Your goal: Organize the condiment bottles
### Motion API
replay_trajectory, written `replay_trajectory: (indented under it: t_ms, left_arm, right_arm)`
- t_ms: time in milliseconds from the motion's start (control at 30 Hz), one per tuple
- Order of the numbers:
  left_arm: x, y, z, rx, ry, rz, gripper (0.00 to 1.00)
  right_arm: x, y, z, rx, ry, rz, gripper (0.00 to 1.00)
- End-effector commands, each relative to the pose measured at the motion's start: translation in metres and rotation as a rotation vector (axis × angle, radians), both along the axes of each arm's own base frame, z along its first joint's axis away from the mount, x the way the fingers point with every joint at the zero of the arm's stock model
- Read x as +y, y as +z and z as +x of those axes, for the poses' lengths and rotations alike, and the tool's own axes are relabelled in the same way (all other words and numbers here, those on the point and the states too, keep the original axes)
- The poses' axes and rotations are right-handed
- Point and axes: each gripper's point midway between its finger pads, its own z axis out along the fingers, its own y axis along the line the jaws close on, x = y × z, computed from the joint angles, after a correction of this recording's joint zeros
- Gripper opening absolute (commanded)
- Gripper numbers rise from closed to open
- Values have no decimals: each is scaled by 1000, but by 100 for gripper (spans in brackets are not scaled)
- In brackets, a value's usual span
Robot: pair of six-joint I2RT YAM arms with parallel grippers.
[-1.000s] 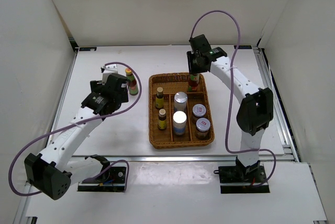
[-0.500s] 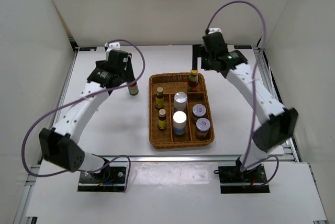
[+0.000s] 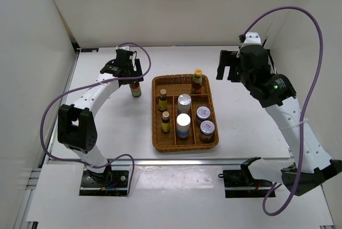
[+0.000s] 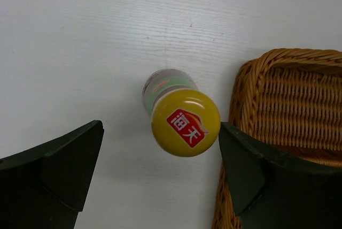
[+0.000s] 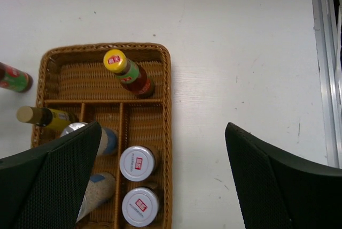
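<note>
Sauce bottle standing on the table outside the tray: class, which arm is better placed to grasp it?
Left. The left gripper, open, hangs directly over that sauce bottle, fingers either side. The right gripper, also open, is beyond the tray, far from it.

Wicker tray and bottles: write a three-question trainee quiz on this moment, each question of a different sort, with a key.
1. True or false: the sauce bottle under the left end effector stands inside the wicker tray.
2. The left end effector is: A) shut on a jar; B) open, over the sauce bottle outside the tray; C) out of every view.
3. How many silver-lidded jars stand in the tray?
Key: 1 false; 2 B; 3 two.
</note>
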Motion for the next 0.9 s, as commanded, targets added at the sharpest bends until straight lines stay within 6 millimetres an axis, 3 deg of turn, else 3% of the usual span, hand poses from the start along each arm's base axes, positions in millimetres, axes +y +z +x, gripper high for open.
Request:
replay_trajectory:
  t_ms: [0, 67, 200, 233, 300, 333, 433, 467, 500, 533, 567, 600, 700, 867]
  left_arm:
    - [-9, 28, 18, -123, -14, -63, 100]
    - [-9, 25, 24, -139, -13, -54, 97]
    - [-9, 12, 31, -120, -13, -34, 74]
    - [-9, 7, 32, -108, -13, -31, 61]
    - [-8, 7, 32, -110, -7, -25, 49]
    - [-5, 7, 33, -113, 3, -15, 37]
    - [-9, 26, 38, -160, 5, 3, 14]
    - [-6, 37, 37, -179, 17, 8, 11]
    - [-10, 52, 43, -215, 7, 15, 11]
    - [-14, 81, 42, -273, 10, 32, 11]
    - [-17, 82, 41, -276, 8, 39, 11]
    - [-22, 107, 42, -324, 2, 34, 11]
    - [-50, 147, 36, -409, -45, -4, 11]
    - [-98, 168, 26, -478, -122, -57, 11]
  right_arm:
    - [-11, 2, -7, -12, -1, -42, 100]
    - [-12, 1, -8, -14, 6, -54, 100]
    - [-16, -1, -15, -23, 10, -58, 100]
    - [-16, -1, -15, -23, 10, -58, 100]
    - [-17, 1, -17, -31, 9, -54, 100]
    - [-17, 1, -17, -31, 9, -54, 100]
    - [-20, 5, -22, -41, 9, -49, 100]
    - [-22, 6, -26, -41, 9, -49, 100]
    - [-22, 6, -26, -42, 13, -57, 100]
    - [-24, 12, -28, -58, 12, -48, 100]
    - [-25, 13, -31, -57, 12, -49, 100]
    - [-25, 13, -31, -57, 12, -49, 100]
    - [-30, 16, -36, -67, 2, -49, 100]
    - [-35, 8, -44, -40, 4, -63, 100]
